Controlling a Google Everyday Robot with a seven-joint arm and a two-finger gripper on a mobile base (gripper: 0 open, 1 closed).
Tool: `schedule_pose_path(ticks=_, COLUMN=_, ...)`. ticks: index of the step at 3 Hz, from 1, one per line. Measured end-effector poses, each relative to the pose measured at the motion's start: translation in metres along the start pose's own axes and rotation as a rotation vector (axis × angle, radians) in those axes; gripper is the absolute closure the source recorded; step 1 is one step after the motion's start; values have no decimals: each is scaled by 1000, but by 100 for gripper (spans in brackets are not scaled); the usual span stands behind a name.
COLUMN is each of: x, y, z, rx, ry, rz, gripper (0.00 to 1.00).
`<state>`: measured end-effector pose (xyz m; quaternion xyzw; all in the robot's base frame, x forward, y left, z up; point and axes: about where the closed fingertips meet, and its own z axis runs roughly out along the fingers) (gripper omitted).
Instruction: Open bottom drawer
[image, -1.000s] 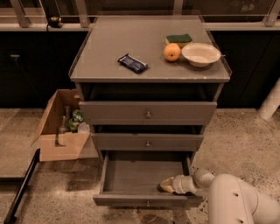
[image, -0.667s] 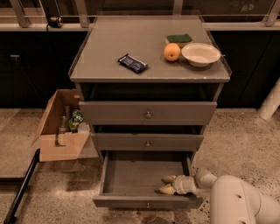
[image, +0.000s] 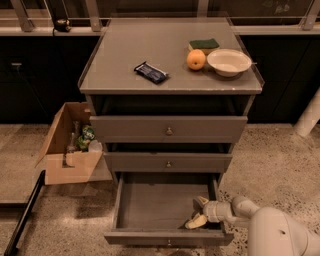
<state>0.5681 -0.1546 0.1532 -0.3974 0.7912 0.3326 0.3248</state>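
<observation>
Grey metal, front and centre: the bottom grey drawer with the flat front and shallow tray (image: 150, 200) stands pulled well out from the foot of the three-drawer grey cabinet (image: 170, 85), its bare floor showing and its small round metal knob (image: 169, 243) just visible at the lower edge of the camera view. By the look of it, the opening is as good as done. The tray is out far enough to see nearly its whole depth, while the tall grey top drawer front (image: 168, 129) and the mid-sized grey middle drawer front (image: 167, 162) sit closed above it. The cream-fingered gripper (image: 198, 212) on the white rounded robot arm (image: 272, 232) hangs inside the tray at its right-hand side, fingers spread apart and clasping nothing. It is not on the knob. What looks left is little: lift the gripper clear of the tray, perhaps. Now for writing, and there is slim picking. The dark blue snack packet (image: 151, 72) on the cabinet top carries a label I cannot read. The round orange fruit (image: 196, 59), the green sponge (image: 204, 44) and the white shallow bowl (image: 229, 62) show no print. The open brown cardboard box (image: 67, 155) on the floor to the left holds green-labelled containers — no lettering there is legible either.
</observation>
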Motion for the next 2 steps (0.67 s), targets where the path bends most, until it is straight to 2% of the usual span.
schedule_pose_path(ticks=1, x=-28, y=-2, z=-33, rx=-34, ry=-123, rz=-5, gripper=0)
schedule_pose_path(ticks=2, x=-28, y=-2, z=-32, rx=-33, ry=-122, rz=-5, gripper=0)
